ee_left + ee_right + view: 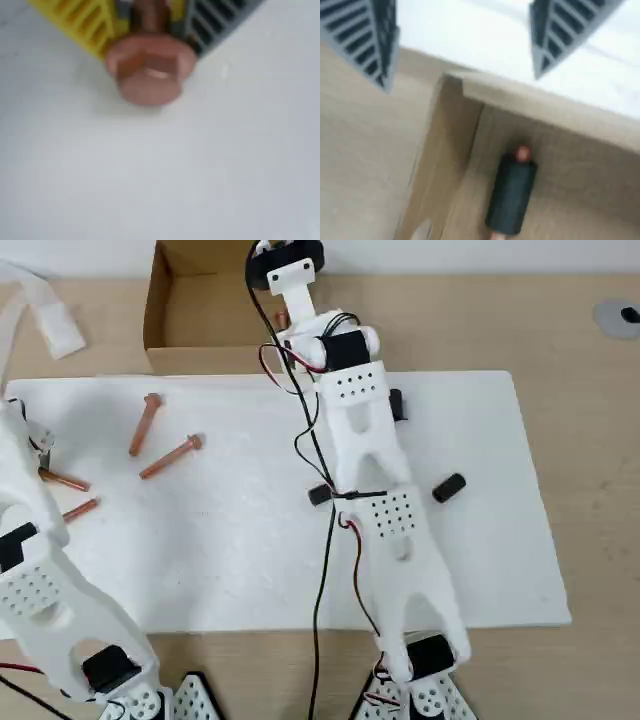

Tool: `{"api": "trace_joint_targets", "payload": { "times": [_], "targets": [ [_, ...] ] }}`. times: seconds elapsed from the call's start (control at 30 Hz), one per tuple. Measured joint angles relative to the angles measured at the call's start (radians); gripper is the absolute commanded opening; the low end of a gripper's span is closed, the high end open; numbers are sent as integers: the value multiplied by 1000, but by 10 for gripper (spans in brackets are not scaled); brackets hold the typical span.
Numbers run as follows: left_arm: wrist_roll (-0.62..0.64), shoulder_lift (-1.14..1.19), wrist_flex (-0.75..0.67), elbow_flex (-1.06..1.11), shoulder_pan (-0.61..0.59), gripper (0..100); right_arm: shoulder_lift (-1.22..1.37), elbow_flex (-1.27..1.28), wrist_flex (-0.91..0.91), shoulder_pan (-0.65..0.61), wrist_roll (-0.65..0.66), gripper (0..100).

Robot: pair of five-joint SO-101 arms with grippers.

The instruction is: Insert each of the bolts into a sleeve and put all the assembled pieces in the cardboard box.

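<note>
My left gripper (150,20) is shut on a copper bolt (150,67), whose hex head hangs just above the white mat (175,175). In the high view that gripper (40,472) is at the mat's left edge, with the bolt (64,480) sticking out to the right. My right gripper (462,80) is open over the cardboard box (530,105). Below it an assembled piece (511,200), a black sleeve with a bolt through it, lies on the box floor. The right arm (350,420) reaches up the table to the box (200,310).
Three loose bolts lie on the left of the mat (250,570): two (145,425) (170,457) further in and one (80,509) by the left arm. Black sleeves (449,487) (320,494) (397,405) lie close beside the right arm.
</note>
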Motion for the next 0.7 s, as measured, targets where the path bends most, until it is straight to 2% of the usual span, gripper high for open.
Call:
{"api": "trace_joint_targets", "payload": {
  "times": [0.2, 0.37, 0.57, 0.7],
  "targets": [
    [-40, 26, 95, -87, 2, 9, -5, 0, 69, 0, 0, 217],
    [-89, 34, 285, -221, 6, 9, -120, 0, 140, 0, 0, 217],
    [-229, 34, 588, -614, 51, 6, -245, -2, 336, 0, -55, 217],
    [-334, 28, 651, -809, 100, 6, -295, 21, 354, 0, -117, 217]
  ]
}}
